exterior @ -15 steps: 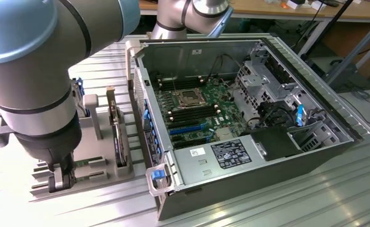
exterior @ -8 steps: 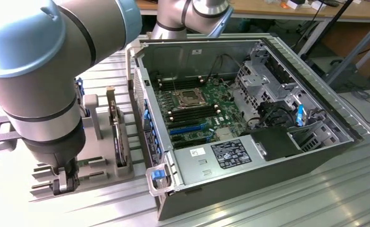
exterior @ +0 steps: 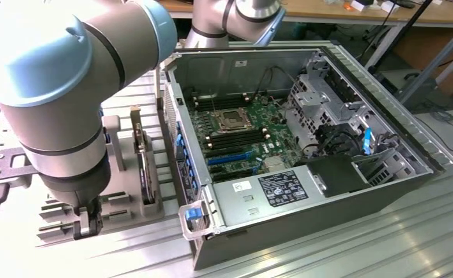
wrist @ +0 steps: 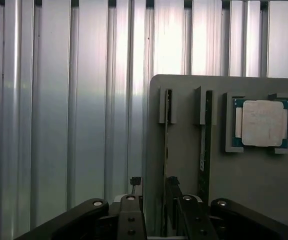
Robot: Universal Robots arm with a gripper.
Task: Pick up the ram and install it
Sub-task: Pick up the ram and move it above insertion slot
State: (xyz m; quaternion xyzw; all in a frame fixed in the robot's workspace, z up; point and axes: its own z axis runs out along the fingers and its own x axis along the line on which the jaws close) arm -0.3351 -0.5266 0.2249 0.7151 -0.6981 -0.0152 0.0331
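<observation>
Two green ram sticks stand on edge in slots of a grey holder (wrist: 184, 125): one ram stick (wrist: 166, 145) nearer the holder's edge, the other ram stick (wrist: 204, 145) beside it. My gripper (wrist: 154, 183) is open and straddles the first stick. One fingertip (wrist: 173, 181) lies close against that stick and the other fingertip (wrist: 135, 181) stands off it, beyond the holder's edge. In the exterior view my gripper (exterior: 87, 223) hangs low over the holder (exterior: 122, 202) at the exterior view's left. The motherboard (exterior: 242, 136) lies in the open computer case (exterior: 304, 191), with dark memory slots (exterior: 230, 141) beside the processor socket.
A square silver processor chip (wrist: 262, 123) sits in a recess of the holder. A long dark expansion card (exterior: 141, 153) stands upright in the holder near the arm. The case wall (exterior: 172, 116) rises right beside the holder. Ribbed aluminium table (wrist: 59, 125) surrounds everything.
</observation>
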